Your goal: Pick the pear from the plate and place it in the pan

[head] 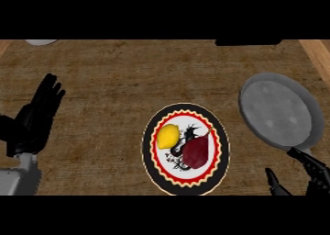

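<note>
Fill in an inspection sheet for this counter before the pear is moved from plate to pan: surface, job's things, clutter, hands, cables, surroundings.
Surface: brown, woven-looking counter top.
Job's things: patterned plate at the centre holds a yellow fruit and a dark red fruit side by side; which is the pear cannot be told. Grey pan to the plate's right, nothing in it.
Clutter: white object and dark object, both cut off at the far edge.
Hands: left hand open, resting at the left, fingers up; right hand open at lower right, by the pan's near end, holding nothing.
Cables: nothing seen.
Surroundings: wooden strips at the far corners.
</note>
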